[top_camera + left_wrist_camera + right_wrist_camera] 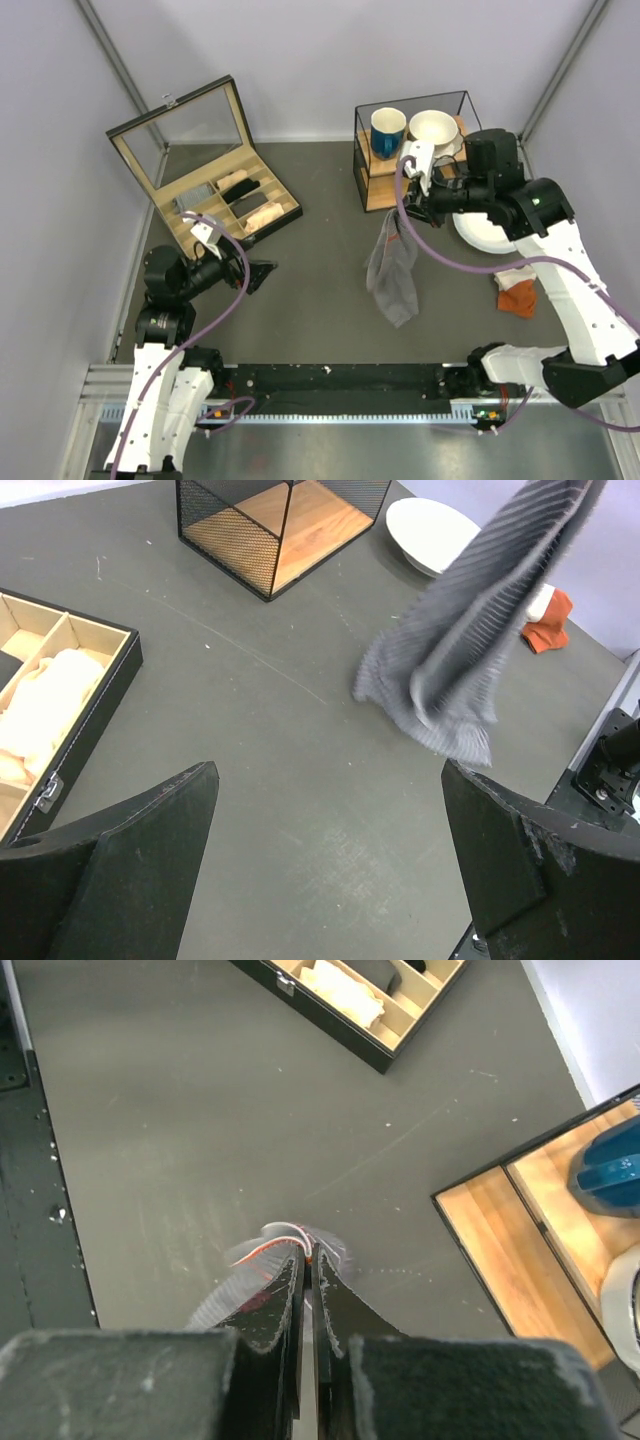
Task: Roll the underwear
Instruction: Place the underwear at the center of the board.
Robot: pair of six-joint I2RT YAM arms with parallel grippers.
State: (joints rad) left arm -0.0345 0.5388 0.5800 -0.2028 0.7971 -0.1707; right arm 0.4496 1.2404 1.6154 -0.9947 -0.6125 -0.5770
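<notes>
right end effector (308, 1258) clamped on underwear (393, 270), dangling it over desk (320, 250), probably to lay flat; left end effector (328, 775) wide, empty

No readable text, label, brand or number shows anywhere.

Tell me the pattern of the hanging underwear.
The underwear is grey with fine pale stripes; left wrist view shows it best.

Above the mounting rail (340, 410), the left arm (150, 395) and the right arm (580, 300) are white-shelled with black joints. A purple cable (244, 275) loops along each. The right arm shows a small green light (536, 200). The left fingers (140, 860) and the right fingers (275, 1310) are matte black, with edges scuffed pale.
</notes>
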